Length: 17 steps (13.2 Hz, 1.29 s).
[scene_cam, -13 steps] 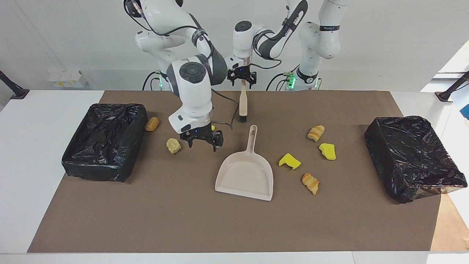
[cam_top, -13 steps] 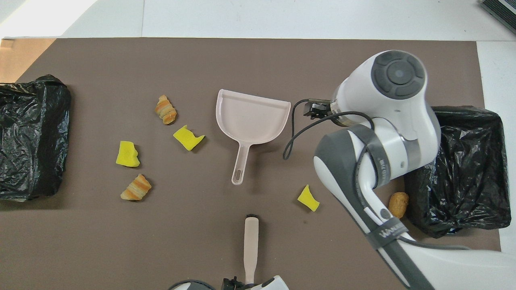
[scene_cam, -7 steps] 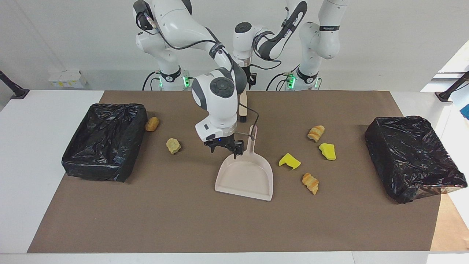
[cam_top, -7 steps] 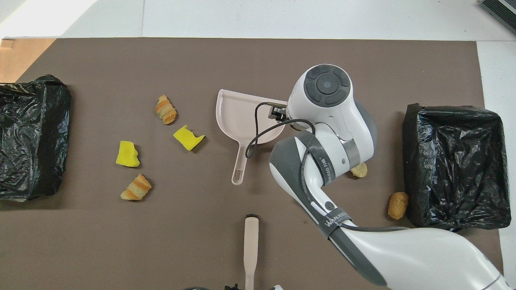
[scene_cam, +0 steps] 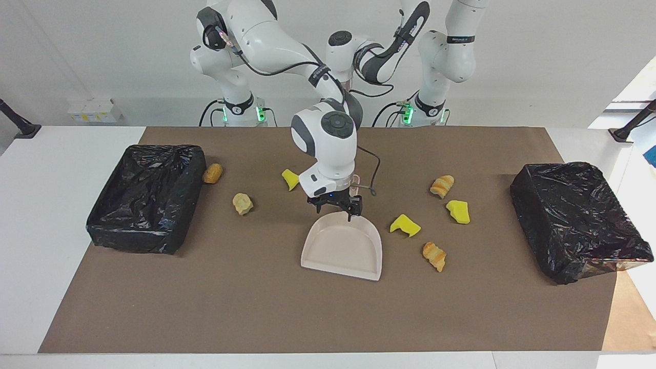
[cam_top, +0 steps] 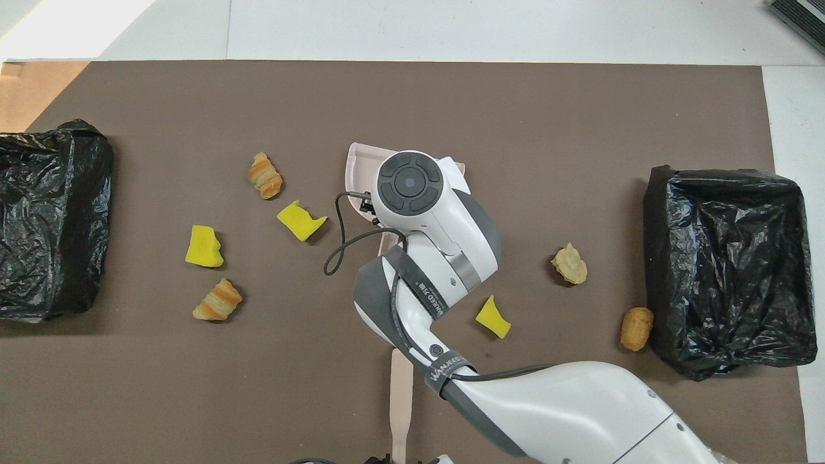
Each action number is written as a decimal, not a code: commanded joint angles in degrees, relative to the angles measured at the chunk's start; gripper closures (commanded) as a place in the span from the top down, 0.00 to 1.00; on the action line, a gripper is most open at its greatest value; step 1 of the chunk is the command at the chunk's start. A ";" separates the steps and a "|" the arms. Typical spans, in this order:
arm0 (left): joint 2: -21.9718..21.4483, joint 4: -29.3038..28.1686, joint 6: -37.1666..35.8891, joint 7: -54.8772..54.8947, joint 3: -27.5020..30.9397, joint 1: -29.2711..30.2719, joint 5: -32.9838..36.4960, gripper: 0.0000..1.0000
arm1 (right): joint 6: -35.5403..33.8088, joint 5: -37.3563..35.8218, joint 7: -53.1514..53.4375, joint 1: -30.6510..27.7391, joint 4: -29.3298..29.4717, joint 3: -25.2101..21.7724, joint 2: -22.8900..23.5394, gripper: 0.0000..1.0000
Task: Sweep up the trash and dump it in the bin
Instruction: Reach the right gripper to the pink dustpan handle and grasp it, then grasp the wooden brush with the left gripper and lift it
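With its fingers apart, the right gripper (scene_cam: 335,206) hangs low over the dustpan (scene_cam: 342,249) where the handle joins the pan; contact cannot be told, since the wrist hides most of the handle. The brush (cam_top: 401,399) lies nearer the robots than the dustpan, its handle end at the left gripper (cam_top: 398,459), which barely shows at the overhead view's edge, so its state cannot be told. The trash is all loose on the brown mat (scene_cam: 256,307). From the dustpan toward the left arm's end: yellow sponge (scene_cam: 405,225) just beside the pan, croissant piece (scene_cam: 434,256), second sponge (scene_cam: 457,211), second croissant (scene_cam: 442,186), then a black-lined bin (scene_cam: 574,220). Toward the right arm's end: sponge wedge (scene_cam: 290,179), tan lump (scene_cam: 243,203), brown lump (scene_cam: 212,173) next to the other bin (scene_cam: 143,212).
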 commanded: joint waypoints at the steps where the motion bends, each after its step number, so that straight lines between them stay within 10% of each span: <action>1: -1.79 -0.56 -0.25 -0.62 0.50 -0.41 0.27 0.51 | 1.20 0.42 0.04 -0.15 1.01 0.12 0.70 1.00; 4: -2.05 -0.65 -0.34 -0.62 0.58 -0.41 0.27 0.46 | 2.78 0.78 -2.23 -0.32 -1.18 0.38 0.62 1.00; 7: -2.14 -0.65 -0.60 -0.62 0.67 -0.24 0.27 0.00 | 4.20 2.79 -3.03 -0.24 -2.68 0.47 0.00 0.99; 9: -2.84 -0.56 -1.30 -0.53 0.67 1.25 0.27 0.00 | 3.67 2.98 -3.03 -0.15 -2.68 0.47 -0.09 0.82; 17: -4.60 3.75 -18.17 0.26 0.76 16.00 3.17 0.00 | 0.34 7.81 -0.85 -0.77 -0.05 0.47 -1.67 0.94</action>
